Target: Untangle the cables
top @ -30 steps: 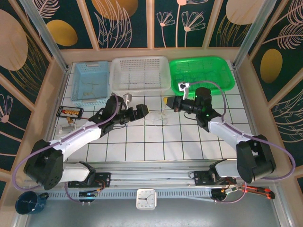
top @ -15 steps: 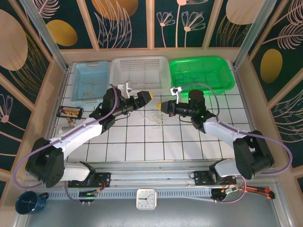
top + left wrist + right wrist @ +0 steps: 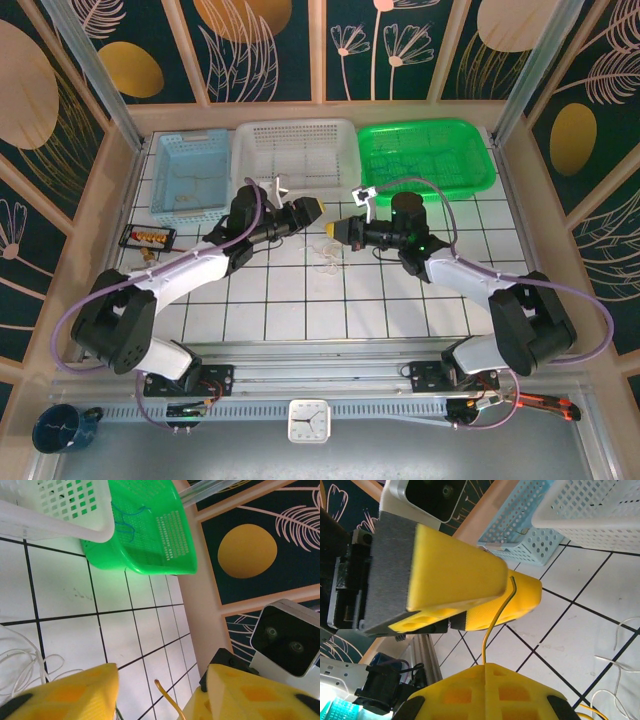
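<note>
Now | right gripper (image 3: 333, 229) pinching yellow wire (image 3: 492, 625) | left gripper (image 3: 314, 206) spread, wire tip between fingers (image 3: 65, 695) | cables (image 3: 328, 260) on table (image 3: 400, 300)

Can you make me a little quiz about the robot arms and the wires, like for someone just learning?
1. Which one pinches the yellow wire? A: left gripper. B: right gripper.
2. True or false: the left gripper's jaws stand open, with the yellow wire in the gap.
3. Fill in: the basket between the blue basket and the green basket is ____.

Key: 1 B. 2 True. 3 White, the white basket.
</note>
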Robot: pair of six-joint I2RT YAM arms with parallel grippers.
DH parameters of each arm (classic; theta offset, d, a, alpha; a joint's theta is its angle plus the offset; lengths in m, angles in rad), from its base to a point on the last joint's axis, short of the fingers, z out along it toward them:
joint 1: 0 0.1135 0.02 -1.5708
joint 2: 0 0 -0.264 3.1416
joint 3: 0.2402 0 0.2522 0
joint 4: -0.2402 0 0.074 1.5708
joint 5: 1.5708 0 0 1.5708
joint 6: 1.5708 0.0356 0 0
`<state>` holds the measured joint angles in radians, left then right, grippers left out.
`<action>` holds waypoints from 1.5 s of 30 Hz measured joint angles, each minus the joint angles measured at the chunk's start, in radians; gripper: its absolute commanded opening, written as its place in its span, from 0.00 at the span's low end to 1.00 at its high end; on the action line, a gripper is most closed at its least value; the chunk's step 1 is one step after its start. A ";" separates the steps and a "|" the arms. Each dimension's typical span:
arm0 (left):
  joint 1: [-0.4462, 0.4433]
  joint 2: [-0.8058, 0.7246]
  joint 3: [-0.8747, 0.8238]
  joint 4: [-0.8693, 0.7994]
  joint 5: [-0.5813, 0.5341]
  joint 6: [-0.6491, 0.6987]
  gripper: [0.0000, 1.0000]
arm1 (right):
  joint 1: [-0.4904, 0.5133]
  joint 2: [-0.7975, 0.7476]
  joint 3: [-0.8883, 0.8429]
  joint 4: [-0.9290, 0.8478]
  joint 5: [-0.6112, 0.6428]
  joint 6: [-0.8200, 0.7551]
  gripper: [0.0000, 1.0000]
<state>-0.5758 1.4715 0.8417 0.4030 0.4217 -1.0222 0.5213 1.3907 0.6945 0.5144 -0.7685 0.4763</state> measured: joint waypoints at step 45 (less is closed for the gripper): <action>0.000 -0.030 0.028 0.003 -0.010 0.015 0.00 | 0.103 0.208 -0.009 0.122 0.330 -0.059 0.45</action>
<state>-0.5758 1.4414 0.8696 0.4065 0.4122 -1.0073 0.6243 1.5982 0.6853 0.6361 -0.4381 0.4171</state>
